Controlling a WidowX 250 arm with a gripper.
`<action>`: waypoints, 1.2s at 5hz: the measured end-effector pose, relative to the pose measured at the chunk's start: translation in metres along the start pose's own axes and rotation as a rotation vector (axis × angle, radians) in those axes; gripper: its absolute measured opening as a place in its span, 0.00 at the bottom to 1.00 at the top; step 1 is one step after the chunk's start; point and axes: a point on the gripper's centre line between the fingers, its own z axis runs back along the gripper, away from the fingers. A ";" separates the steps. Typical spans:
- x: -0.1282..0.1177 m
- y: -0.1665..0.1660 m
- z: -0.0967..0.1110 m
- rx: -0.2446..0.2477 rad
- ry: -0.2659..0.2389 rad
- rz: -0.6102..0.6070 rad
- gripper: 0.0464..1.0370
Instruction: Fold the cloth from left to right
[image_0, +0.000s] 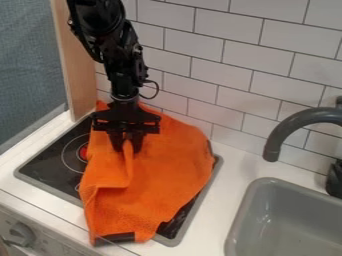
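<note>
An orange cloth (170, 167) lies spread over the black stovetop, its lower end reaching just past the stovetop's front edge onto the counter. A raised fold runs down its left part from beneath the gripper. The black gripper (127, 146) hangs down over the cloth's upper left part, its two fingers close together and pinching the top of that fold. Cloth shows between the fingertips.
The stovetop (50, 162) shows to the left of the cloth, with a red-marked burner. A grey sink (290, 225) and a dark curved faucet (290, 127) stand at the right. White tiled wall (220, 65) rises behind, and a wooden panel (75, 75) stands at the left.
</note>
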 end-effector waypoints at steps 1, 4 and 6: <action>-0.001 -0.001 0.000 -0.007 0.005 0.000 0.85; 0.003 -0.006 0.025 -0.046 -0.015 0.005 0.96; 0.007 0.012 0.056 0.047 -0.073 0.142 0.96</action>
